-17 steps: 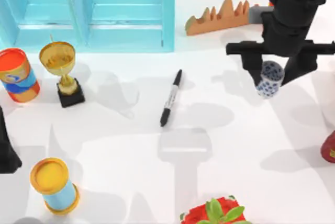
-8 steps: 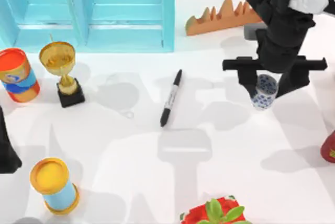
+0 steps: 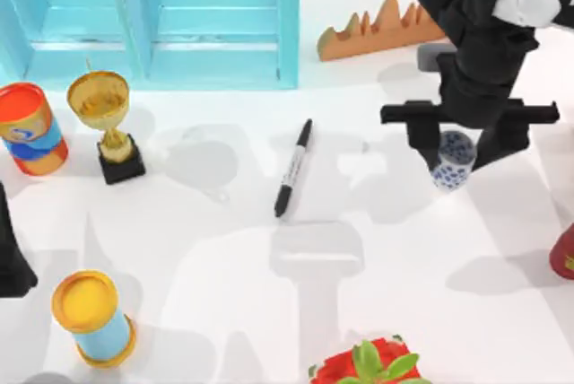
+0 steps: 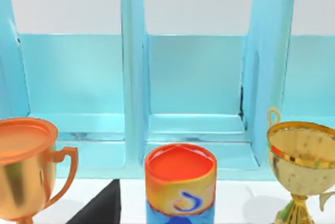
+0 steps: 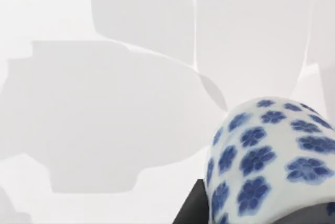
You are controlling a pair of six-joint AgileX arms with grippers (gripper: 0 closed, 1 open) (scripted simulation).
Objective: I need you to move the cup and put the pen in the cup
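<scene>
Right gripper [image 3: 456, 152] clamped on cup [image 3: 453, 160], right of pen [image 3: 293, 168]; pen label unreadable. Left arm parked, its pincer state can't tell.

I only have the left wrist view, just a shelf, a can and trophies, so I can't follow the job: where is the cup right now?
Observer: The cup is gripped in the right pincer, on the table's right side in the top view.
Operator: And the pen?
Observer: The pen lies flat near the table's middle, left of the cup, untouched.
Operator: My own arm?
Observer: The left arm sits at the table's left edge.
</scene>
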